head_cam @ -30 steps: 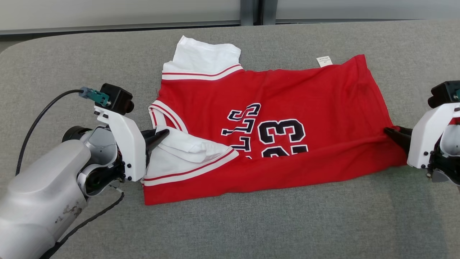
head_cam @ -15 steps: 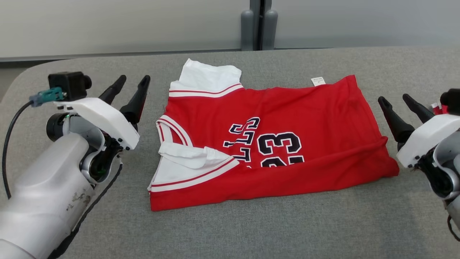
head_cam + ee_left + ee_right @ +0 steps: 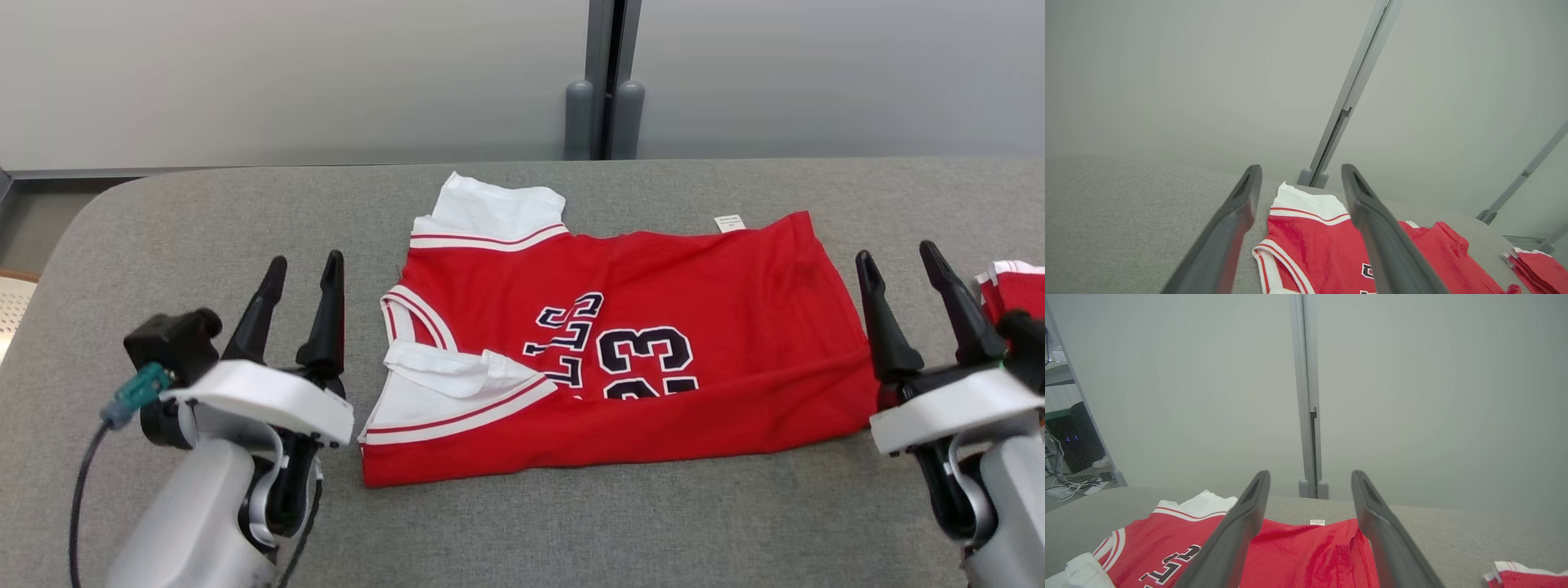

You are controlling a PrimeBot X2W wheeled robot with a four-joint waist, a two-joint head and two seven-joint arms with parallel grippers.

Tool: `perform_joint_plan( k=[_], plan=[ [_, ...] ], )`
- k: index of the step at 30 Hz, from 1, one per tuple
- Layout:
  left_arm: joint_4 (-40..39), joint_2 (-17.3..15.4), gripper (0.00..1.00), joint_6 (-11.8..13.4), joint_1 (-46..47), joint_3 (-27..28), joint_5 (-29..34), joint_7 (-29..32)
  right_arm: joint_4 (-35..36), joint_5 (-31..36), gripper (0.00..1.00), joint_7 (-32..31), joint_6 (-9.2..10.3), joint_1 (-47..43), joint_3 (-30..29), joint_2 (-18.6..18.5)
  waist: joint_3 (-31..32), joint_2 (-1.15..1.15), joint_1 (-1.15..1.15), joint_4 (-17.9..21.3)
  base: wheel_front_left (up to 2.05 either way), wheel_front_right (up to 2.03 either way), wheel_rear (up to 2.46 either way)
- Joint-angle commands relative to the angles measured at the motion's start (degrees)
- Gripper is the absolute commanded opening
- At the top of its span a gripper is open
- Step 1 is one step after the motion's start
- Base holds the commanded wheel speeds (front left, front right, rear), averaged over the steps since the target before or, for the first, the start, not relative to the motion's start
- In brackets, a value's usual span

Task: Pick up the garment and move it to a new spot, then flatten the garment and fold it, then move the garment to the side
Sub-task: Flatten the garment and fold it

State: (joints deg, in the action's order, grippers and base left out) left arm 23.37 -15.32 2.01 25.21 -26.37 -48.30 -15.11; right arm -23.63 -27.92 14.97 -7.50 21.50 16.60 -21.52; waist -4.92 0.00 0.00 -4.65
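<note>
The red garment (image 3: 653, 359) lies half-folded on the counter (image 3: 571, 531), its long axis running 9 to 3 o'clock. The left gripper (image 3: 304, 265), wide and empty, has it at 3 o'clock. The right gripper (image 3: 898, 255), equally wide and empty, has it at 9 o'clock. Each is just beside an end.

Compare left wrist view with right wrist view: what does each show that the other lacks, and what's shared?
Left wrist view: the left gripper, fingers apart, and a second slanted post at far right. Right wrist view: the right gripper, fingers apart, plus a dark computer tower and floor cables at far left. Shared: the red jersey, its white label, the grey table, the centre post and the stack of red garments.
</note>
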Motion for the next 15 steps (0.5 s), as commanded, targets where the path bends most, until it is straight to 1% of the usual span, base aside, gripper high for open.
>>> perform_joint_plan(
  k=[1,5,6,10,13,15],
  plan=[
    [-1.77,1.74,1.00,0.11,-2.97,2.81,4.06,0.02,2.28,2.07,1.00,0.26,0.02,-3.22,-2.88,1.91,0.24,0.00,0.00,-0.02,0.00,0.00,0.00],
    [-4.87,6.67,1.00,-1.35,-9.91,9.19,13.00,0.00,7.54,7.26,1.00,0.27,0.01,-8.80,-7.59,5.91,0.61,0.00,0.00,0.09,0.00,0.00,0.00],
    [-4.87,6.67,1.00,-1.35,-9.91,9.19,13.00,0.00,7.54,7.26,1.00,0.27,0.01,-8.80,-7.59,5.91,0.61,0.00,0.00,0.09,0.00,0.00,0.00],
    [-6.03,10.18,1.00,-2.57,-15.41,13.67,20.18,0.02,10.26,10.17,1.00,0.28,0.01,-12.77,-10.39,8.72,0.97,0.00,0.00,0.27,0.00,0.00,0.00],
    [-4.08,11.41,1.00,-2.81,-17.57,14.48,24.57,0.00,11.02,11.23,1.00,0.28,0.01,-14.45,-11.40,10.12,0.79,0.00,0.00,0.51,0.00,0.00,0.00],
    [-1.80,11.75,1.00,-3.00,-18.11,14.02,26.83,-0.01,10.92,12.59,1.00,0.28,0.01,-14.88,-10.26,9.91,0.62,0.00,0.00,0.74,0.00,0.00,0.00]
  ],
)
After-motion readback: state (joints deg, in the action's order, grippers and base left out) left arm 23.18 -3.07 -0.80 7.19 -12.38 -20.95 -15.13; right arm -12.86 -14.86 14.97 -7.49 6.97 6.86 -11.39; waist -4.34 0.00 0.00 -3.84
